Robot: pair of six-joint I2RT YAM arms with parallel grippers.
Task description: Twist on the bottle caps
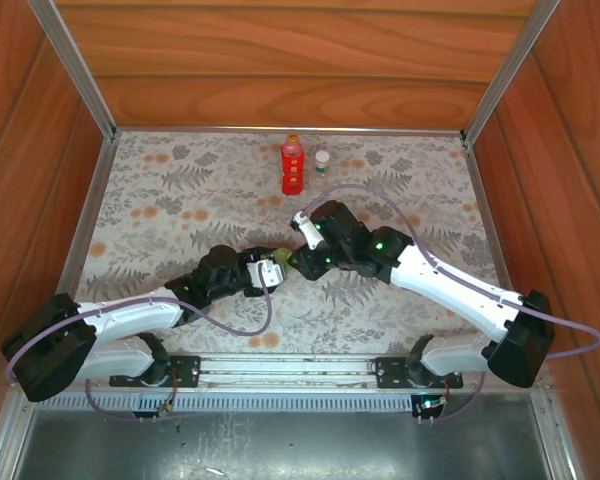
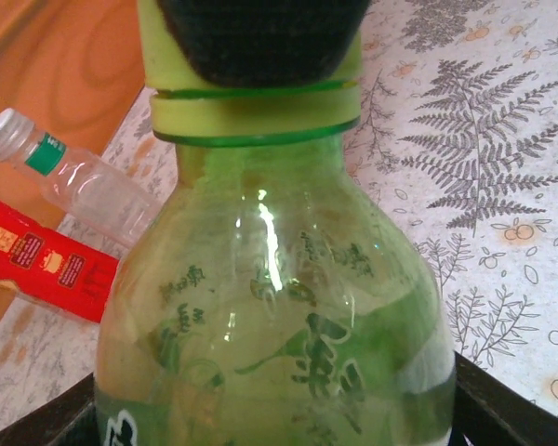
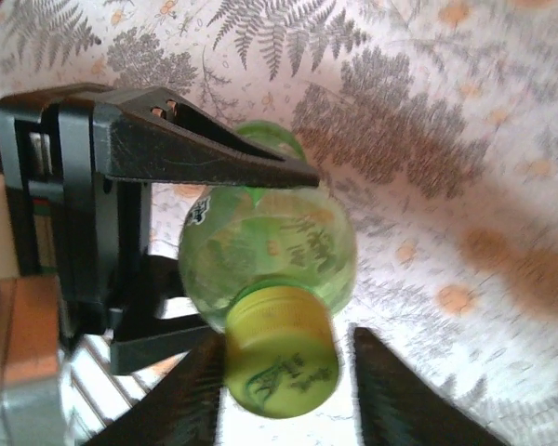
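My left gripper [image 1: 264, 271] is shut on the translucent green bottle [image 2: 279, 307], holding it by its body above the table's middle. A yellow-green cap [image 3: 281, 360] sits on the bottle's neck. My right gripper [image 3: 286, 339] straddles that cap with its jaws open; the right finger [image 3: 409, 395] stands clear of the cap. The red bottle [image 1: 293, 168] with an orange cap [image 1: 293, 140] stands upright at the back. Beside it on the right is the short clear bottle [image 1: 322, 166] with a white cap [image 1: 322, 156].
A fern-print tablecloth [image 1: 180, 210] covers the table between wooden walls [image 1: 280, 60]. The two arms meet at the centre. The standing bottles are a little behind the right gripper [image 1: 298, 262].
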